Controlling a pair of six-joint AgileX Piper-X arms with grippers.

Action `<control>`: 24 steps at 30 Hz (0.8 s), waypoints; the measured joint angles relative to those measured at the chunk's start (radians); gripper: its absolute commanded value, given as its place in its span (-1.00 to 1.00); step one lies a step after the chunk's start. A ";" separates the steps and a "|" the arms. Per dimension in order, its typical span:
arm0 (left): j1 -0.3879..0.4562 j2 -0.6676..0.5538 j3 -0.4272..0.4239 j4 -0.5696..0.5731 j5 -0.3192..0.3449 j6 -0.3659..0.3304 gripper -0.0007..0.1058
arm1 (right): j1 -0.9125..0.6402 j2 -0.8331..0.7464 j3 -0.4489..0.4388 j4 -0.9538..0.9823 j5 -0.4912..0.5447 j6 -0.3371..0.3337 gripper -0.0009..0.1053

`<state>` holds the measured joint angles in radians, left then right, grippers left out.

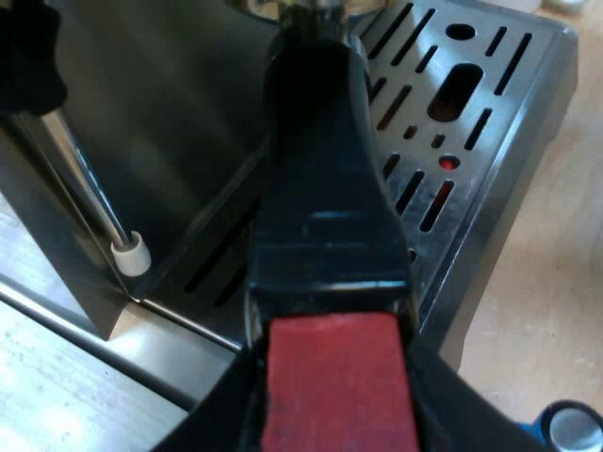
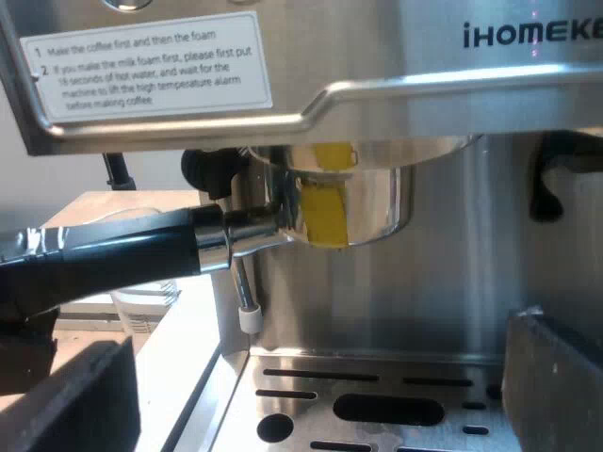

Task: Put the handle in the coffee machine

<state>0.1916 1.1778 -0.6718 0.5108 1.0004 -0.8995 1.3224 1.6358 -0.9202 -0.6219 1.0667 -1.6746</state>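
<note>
**A:** What has the left gripper (image 1: 330, 353) got?

**B:** It is clamped on the dark handle (image 1: 325, 188), with one finger on each side of its red end (image 1: 337, 386). From the fingers, the handle runs straight ahead to the front of the espresso machine (image 1: 160, 122).

**A:** And beneath it?

**B:** The slotted drip tray (image 1: 471, 85) lies under the handle, ahead of the gripper. The steam wand (image 1: 89, 198), with its white tip, hangs beside the handle and apart from it. A blue tamper (image 1: 556, 428) sits close by the gripper, off the tray.

**A:** And the right gripper (image 2: 311, 377)?

**B:** Released. Its two fingers stand wide apart with nothing between them, low over the drip tray and facing the machine's front.

**A:** Where is the task's thing, seen from there?

**B:** Above and ahead of those fingers. The holder (image 2: 349, 202) has its metal cup up against the underside of the brew head, below the white label (image 2: 151, 61). Its handle sticks out sideways, roughly level, and passes in front of the steam wand. I cannot tell whether the cup is locked in or only pressed up against the head.
</note>
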 measured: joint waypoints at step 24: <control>-0.037 0.000 0.000 -0.047 -0.030 -0.021 -0.98 | -0.003 0.000 0.000 -0.002 -0.002 0.000 0.50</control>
<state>0.1550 1.1778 -0.6718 0.4637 0.9707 -0.9203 1.3197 1.6358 -0.9202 -0.6242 1.0644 -1.6746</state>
